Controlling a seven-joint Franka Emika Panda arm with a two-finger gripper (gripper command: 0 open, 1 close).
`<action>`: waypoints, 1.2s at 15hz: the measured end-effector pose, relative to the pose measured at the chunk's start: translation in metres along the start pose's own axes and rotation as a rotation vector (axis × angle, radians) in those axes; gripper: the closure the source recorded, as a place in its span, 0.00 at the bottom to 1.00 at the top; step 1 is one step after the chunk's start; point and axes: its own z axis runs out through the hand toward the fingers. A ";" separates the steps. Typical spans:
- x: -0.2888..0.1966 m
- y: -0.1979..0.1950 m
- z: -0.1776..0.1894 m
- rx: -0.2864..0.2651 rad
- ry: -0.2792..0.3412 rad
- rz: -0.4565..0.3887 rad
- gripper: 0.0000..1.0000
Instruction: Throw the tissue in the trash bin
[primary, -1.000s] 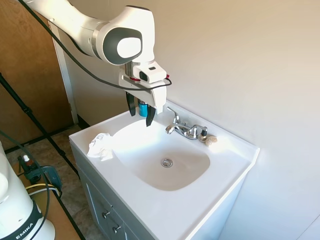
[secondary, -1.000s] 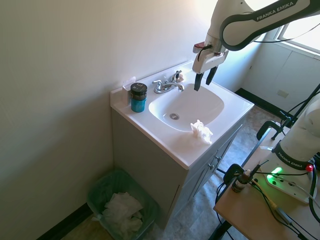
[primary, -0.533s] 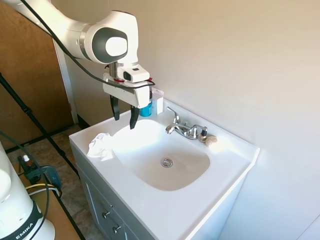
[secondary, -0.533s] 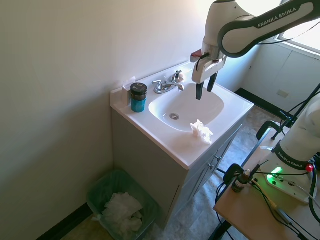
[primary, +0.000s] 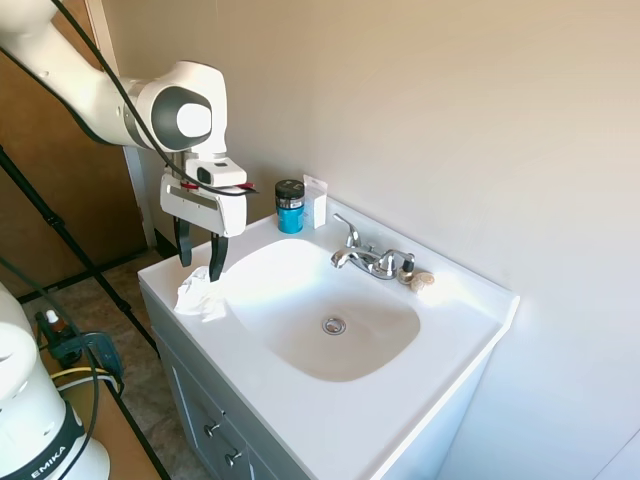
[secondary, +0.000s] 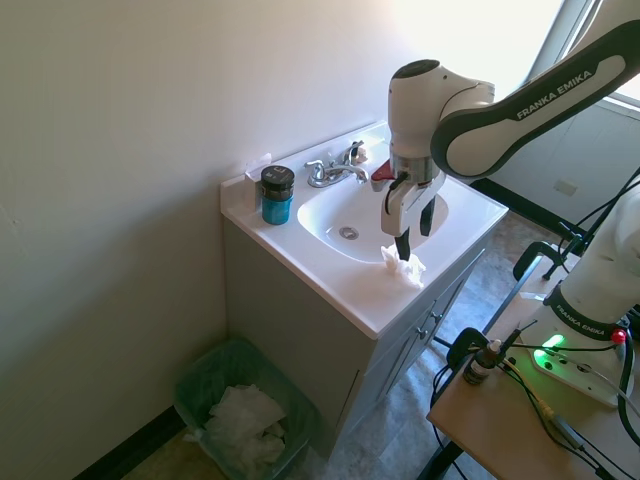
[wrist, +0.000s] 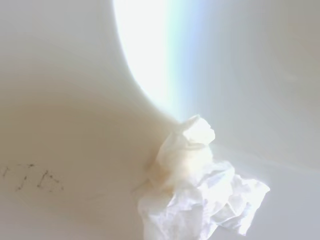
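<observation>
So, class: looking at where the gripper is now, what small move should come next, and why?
Probably a short straight descent. The gripper hangs open just above the tissue, which lies crumpled on the counter beside the sink basin. Its fingers do not yet bracket the wad, so lowering should come before closing. The trash bin waits on the floor beside the cabinet.

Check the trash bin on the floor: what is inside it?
The trash bin has a green liner and holds crumpled white paper. Whatever lies beneath that paper is covered. The tissue sits on the sink counter.
</observation>
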 end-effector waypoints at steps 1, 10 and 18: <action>0.000 -0.003 0.008 -0.015 -0.004 0.000 0.00; 0.017 -0.036 0.038 -0.055 -0.036 0.013 1.00; 0.021 -0.039 0.040 -0.053 -0.041 0.017 1.00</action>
